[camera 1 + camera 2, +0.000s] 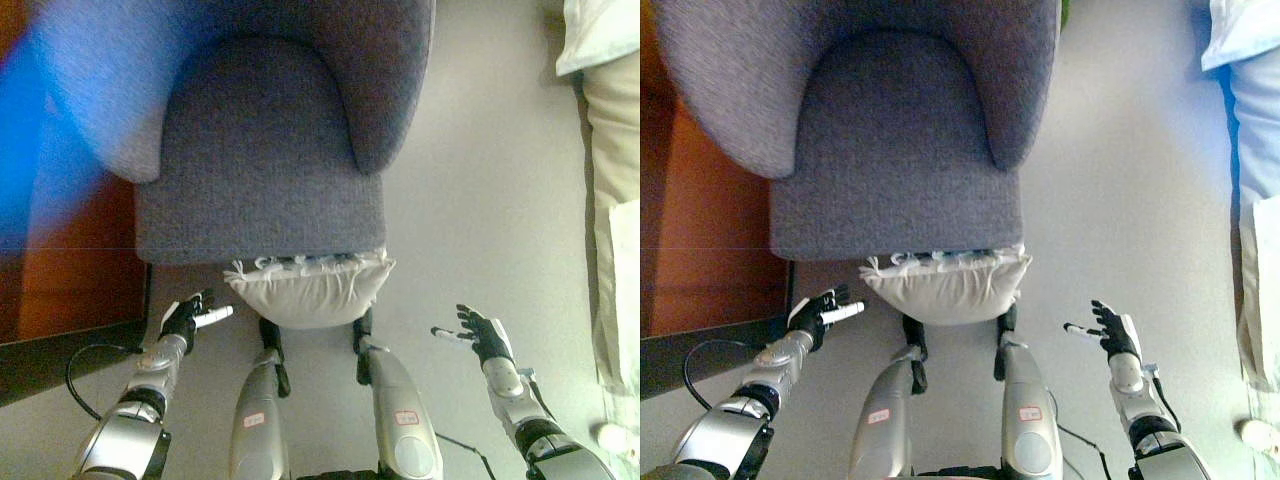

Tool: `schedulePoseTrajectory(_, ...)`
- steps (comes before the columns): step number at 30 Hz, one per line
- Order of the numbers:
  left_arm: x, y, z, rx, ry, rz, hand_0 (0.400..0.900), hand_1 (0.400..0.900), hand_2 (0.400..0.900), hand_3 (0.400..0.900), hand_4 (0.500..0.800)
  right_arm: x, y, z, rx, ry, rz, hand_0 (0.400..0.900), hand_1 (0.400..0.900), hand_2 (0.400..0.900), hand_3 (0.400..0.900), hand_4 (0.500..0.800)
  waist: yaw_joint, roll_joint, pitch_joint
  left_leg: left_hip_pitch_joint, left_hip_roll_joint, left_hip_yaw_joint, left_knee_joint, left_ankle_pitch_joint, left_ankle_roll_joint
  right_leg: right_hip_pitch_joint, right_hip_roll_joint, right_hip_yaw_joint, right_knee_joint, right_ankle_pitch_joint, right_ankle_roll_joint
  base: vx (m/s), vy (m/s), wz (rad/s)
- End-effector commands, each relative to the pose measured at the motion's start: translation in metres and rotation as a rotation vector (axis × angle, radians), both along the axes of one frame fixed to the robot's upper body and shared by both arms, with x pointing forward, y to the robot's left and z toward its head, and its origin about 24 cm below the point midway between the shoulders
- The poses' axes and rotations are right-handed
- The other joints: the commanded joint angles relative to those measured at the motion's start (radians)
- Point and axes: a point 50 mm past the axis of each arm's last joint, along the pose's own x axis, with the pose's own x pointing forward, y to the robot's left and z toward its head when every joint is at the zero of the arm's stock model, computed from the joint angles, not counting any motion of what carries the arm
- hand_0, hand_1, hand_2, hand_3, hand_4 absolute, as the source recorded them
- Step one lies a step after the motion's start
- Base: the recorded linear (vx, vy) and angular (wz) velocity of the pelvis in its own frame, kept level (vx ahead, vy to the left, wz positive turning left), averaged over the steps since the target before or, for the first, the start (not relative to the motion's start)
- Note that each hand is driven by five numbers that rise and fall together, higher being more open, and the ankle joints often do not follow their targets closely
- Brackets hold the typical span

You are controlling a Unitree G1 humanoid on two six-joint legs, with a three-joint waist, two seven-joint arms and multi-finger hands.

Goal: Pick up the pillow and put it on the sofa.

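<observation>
A cream pillow (312, 290) with a fringed top edge lies on the floor, tucked against the front base of the grey sofa chair (262, 150). My left hand (187, 318) hovers just left of the pillow, fingers straight and open, a small gap from its corner. To the right of the pillow and further from it, my right hand (480, 335) is spread open. Neither hand touches the pillow. The sofa's seat (895, 130) holds nothing.
A brown wooden cabinet (70, 270) with a dark lower edge stands to the left of the sofa. A bed with pale bedding (610, 180) runs along the right edge. Grey floor (480, 200) lies between the sofa and the bed.
</observation>
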Motion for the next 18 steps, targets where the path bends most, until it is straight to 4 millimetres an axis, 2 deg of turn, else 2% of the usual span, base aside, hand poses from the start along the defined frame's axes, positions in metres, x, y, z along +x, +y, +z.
schedulePoseTrajectory(1,-0.008,0.03,0.012,0.052,-0.028,0.093,0.9,0.9,0.9,0.9,0.8,0.007,-0.015,0.024,-0.054,-0.12,-0.03,0.9,0.9,0.9,0.9,0.8,-0.011,-0.032,-0.015,-0.066,-0.053,0.016,0.107,-0.077,0.045,-0.026,0.041,0.005,0.055,-0.072,0.01,-0.09,0.011,-0.12)
schedulePoseTrajectory(7,0.011,0.038,0.037,0.062,-0.089,0.144,0.9,0.9,0.9,0.9,0.8,0.022,-0.005,0.041,-0.066,-0.199,-0.004,0.9,0.9,0.9,0.9,0.8,-0.027,-0.071,0.007,-0.207,-0.061,-0.014,0.202,-0.102,0.051,-0.162,0.05,0.021,0.118,-0.06,0.003,-0.06,-0.007,-0.09)
schedulePoseTrajectory(12,0.022,0.041,0.053,0.012,-0.149,0.183,0.9,0.9,0.9,0.9,0.8,0.023,-0.006,0.047,-0.065,-0.234,-0.006,0.9,0.9,0.9,0.9,0.8,-0.042,-0.094,0.007,-0.291,-0.059,-0.032,0.263,-0.119,0.055,-0.238,0.056,0.024,0.155,-0.054,-0.003,-0.02,-0.023,-0.05)
schedulePoseTrajectory(18,0.033,0.039,0.066,-0.056,-0.199,0.172,0.9,0.9,0.9,0.9,0.8,0.017,0.0,0.046,-0.044,-0.262,-0.004,0.9,0.9,0.9,0.9,0.8,-0.052,-0.13,0.007,-0.35,-0.059,-0.054,0.311,-0.138,0.061,-0.283,0.075,0.023,0.184,-0.047,-0.004,0.0,-0.075,-0.01)
